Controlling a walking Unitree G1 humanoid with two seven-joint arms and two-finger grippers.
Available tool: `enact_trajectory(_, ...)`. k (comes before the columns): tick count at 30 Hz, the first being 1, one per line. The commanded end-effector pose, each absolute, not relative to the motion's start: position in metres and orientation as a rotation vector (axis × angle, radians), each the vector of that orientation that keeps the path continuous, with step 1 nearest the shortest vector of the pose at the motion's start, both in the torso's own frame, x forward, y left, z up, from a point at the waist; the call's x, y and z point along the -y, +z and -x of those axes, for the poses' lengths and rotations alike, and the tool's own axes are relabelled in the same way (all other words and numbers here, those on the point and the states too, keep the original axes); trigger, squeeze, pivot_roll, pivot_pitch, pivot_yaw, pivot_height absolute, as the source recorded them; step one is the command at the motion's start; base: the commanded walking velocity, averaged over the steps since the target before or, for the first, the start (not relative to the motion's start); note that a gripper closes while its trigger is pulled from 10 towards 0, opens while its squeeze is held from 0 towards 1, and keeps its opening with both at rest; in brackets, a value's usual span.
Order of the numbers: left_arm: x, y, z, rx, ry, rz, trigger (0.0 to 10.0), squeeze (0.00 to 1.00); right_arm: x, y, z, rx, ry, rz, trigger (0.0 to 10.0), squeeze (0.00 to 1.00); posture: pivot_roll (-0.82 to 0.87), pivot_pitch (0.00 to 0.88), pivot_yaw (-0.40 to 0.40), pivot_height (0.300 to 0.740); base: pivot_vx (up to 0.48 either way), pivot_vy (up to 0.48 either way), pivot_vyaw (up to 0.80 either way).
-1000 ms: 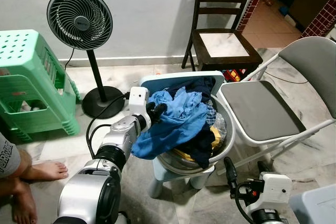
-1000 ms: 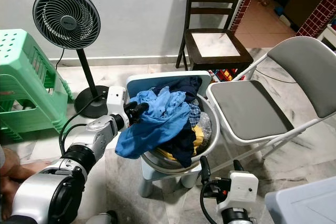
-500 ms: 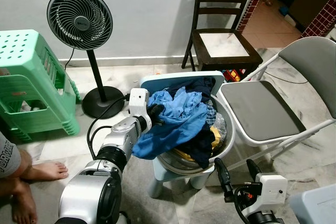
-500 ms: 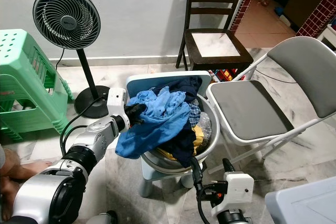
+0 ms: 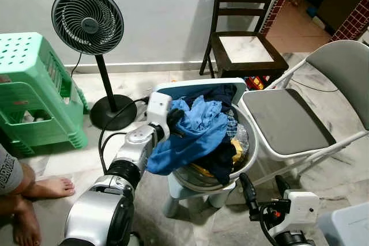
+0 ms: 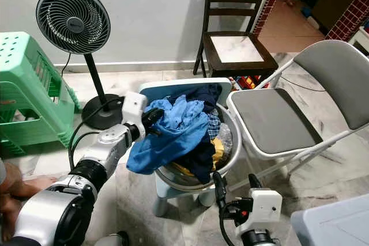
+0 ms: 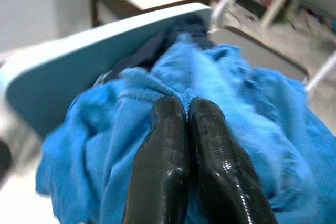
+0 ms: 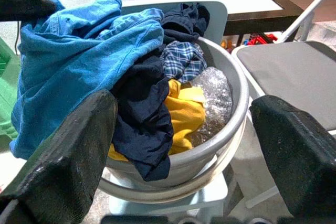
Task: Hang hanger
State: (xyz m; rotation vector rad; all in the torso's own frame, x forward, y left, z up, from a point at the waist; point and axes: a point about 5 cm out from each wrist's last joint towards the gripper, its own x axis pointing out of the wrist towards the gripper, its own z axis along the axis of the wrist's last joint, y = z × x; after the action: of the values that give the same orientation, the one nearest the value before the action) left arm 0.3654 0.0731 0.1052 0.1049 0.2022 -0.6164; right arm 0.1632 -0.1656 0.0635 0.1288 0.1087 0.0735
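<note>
Marble floor [image 5: 86, 159] runs up to a white wall, with a fan [image 5: 87, 20] and green stool [image 5: 31, 87] to the left and two chairs beyond. At centre, a grey tub [image 8: 220, 129] of laundry sits on a small blue stool [image 5: 190, 191]. Left end effector [image 7: 182, 111] is clenched on the blue shirt [image 5: 193, 133] at the pile's top. Right end effector [image 5: 264, 191] hangs low beside the tub, fingers spread. No hanger can be made out.

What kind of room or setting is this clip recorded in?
Probably a home's utility or laundry corner: a basin heaped with clothes including a blue shirt, a standing fan, and a green plastic stool on marble-look floor tiles.
</note>
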Motion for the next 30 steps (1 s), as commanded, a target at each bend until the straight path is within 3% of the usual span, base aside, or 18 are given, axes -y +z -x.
enact_trajectory(1, -0.065, 0.109, -0.364, -0.168, -0.674, -0.186, 0.0, 0.00, 0.171, 0.063, -0.161, -0.119, 0.055, -0.110, 10.0, 0.00, 0.01, 0.136, -0.126, 0.740, 0.000, 0.000, 0.00)
enact_trajectory(5, -0.055, 0.109, -0.359, -0.146, -0.778, -0.322, 0.0, 0.00, 0.171, 0.063, -0.161, -0.117, 0.050, -0.109, 10.0, 0.00, 0.01, 0.135, -0.123, 0.740, 0.000, 0.000, 0.00)
enact_trajectory(10, -0.028, 0.102, -0.337, -0.034, -1.054, -0.546, 0.0, 0.00, 0.171, 0.063, -0.162, -0.116, 0.046, -0.109, 10.0, 0.00, 0.01, 0.133, -0.118, 0.740, 0.000, 0.000, 0.00)
enact_trajectory(15, -0.019, 0.091, -0.319, 0.000, -1.236, -0.631, 0.0, 0.00, 0.170, 0.063, -0.162, -0.115, 0.044, -0.110, 10.0, 0.00, 0.01, 0.127, -0.116, 0.740, 0.000, 0.000, 0.00)
enact_trajectory(24, -0.031, 0.068, -0.305, -0.096, -1.344, -0.725, 0.0, 0.00, 0.171, 0.062, -0.164, -0.114, 0.048, -0.106, 10.0, 0.00, 0.02, 0.129, -0.120, 0.740, 0.000, 0.000, 0.00)
enact_trajectory(30, -0.042, 0.060, -0.303, -0.125, -1.304, -0.741, 0.0, 0.00, 0.169, 0.063, -0.168, -0.109, 0.055, -0.107, 10.0, 0.00, 0.03, 0.131, -0.123, 0.740, 0.000, 0.000, 0.00)
